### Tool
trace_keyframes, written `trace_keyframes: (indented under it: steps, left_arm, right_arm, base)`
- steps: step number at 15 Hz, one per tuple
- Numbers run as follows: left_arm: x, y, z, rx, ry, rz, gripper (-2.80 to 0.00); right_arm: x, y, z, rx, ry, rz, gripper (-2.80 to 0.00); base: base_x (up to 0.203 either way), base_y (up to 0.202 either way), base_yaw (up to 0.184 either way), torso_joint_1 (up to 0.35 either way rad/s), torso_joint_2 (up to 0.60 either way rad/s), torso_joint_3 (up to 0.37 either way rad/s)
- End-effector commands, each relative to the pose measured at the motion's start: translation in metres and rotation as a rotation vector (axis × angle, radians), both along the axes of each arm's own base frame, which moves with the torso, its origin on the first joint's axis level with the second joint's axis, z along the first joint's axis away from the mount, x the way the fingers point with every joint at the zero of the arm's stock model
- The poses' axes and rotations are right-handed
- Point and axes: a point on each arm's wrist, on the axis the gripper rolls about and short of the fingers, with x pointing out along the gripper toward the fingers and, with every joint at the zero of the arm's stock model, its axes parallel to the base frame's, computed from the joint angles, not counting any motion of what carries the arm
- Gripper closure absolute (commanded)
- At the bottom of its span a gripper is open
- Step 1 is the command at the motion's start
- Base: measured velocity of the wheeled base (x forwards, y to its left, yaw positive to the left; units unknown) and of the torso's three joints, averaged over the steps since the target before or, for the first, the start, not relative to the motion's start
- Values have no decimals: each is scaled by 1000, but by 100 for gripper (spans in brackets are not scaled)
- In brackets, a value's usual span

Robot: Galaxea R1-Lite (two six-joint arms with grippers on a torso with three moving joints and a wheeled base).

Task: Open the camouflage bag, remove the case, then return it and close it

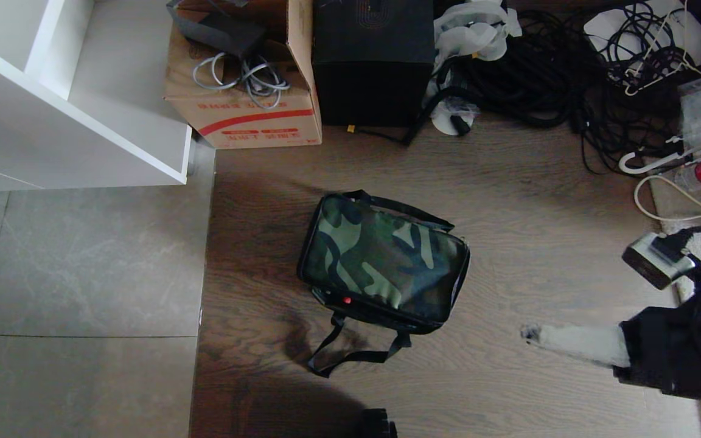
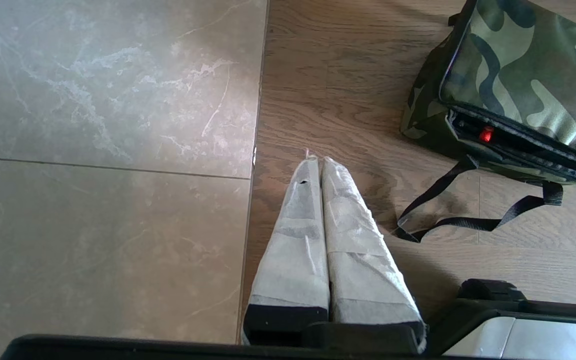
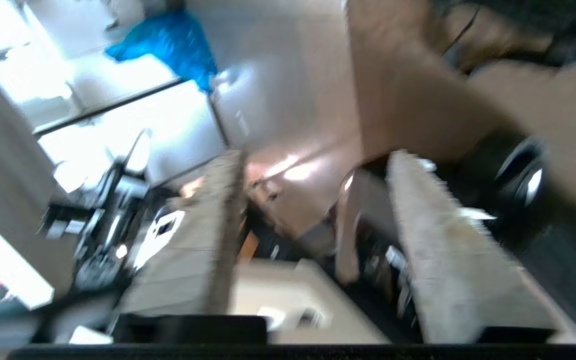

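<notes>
Currently the camouflage bag (image 1: pixel 384 264) lay flat on the wooden floor (image 1: pixel 545 201), lid up, its black strap (image 1: pixel 350 350) trailing toward the robot. A small red spot (image 1: pixel 346 300) showed at the bag's near edge; whether the lid was fully zipped could not be told. The case was not visible. The right end effector (image 1: pixel 530 333) hung to the right of the bag, well apart from it, fingers parted with nothing between them. The left end effector (image 2: pixel 315 160) pointed at the floor near the tile seam, fingers pressed together, empty. Behind the bag stood a cardboard box (image 1: pixel 247 91) with a red stripe and red printing too small to read, beside a black box (image 1: pixel 375 61).
</notes>
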Motion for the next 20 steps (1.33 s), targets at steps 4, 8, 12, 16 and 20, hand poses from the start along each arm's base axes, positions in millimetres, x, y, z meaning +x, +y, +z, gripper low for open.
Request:
trace_keyframes:
  steps: [4,8,12,16,20]
  left_arm:
    - [1,0,-3,-1,8,1,0]
    - [1,0,-2,-1,8,1,0]
    - [1,0,-3,-1,8,1,0]
    - [1,0,-3,-1,8,1,0]
    - [1,0,-3,-1,8,0,0]
  right_arm:
    - [-79,-28,14,1,-94,-19,0]
    - [-146,-57,-24,-318,-168,-189,0]
    - [-168,-66,-76,-739,-286,-461,0]
    - [-164,-69,-83,-813,-383,-654,0]
    - [-166,-69,-90,-733,-478,-751,0]
  base:
    - [0,0,0,0,0,0]
    - [0,0,0,0,0,0]
    - [0,0,0,0,0,0]
    - [0,0,0,0,0,0]
    - [0,0,0,0,0,0]
